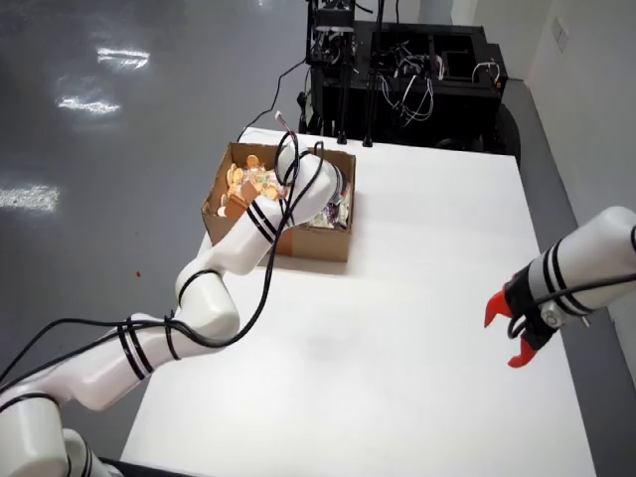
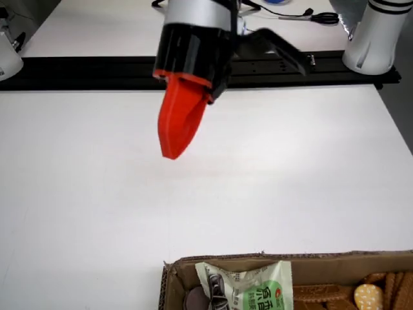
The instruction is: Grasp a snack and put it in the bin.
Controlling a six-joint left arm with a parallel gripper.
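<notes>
In the view from above, the working arm (image 1: 260, 224) reaches from the left, and its wrist (image 1: 323, 177) hangs over the box (image 1: 316, 244). The gripper is hidden under this wrist, so I cannot tell if it is open, closed, or holding something. Directly below and just left of the wrist lie the snacks (image 1: 248, 184), many orange packs inside the box. In the other view, looking down over the table, 1 green pack (image 2: 245, 287) lies against the near wall. I see no loose snack on the table (image 1: 417, 328).

I judge that the step in hand happens inside the box, but grasping or releasing I cannot say. To do it well, the gripper should stay vertical over the middle of the box, away from the cardboard walls. The cable (image 1: 288, 214) hangs beside the wrist and across the box rim, so it can catch there. Afterwards it is better to lift straight up before any sideways swing.

Far right of the wrist, the second gripper (image 1: 502, 341) hovers with its 2 red fingers apart, well away.
</notes>
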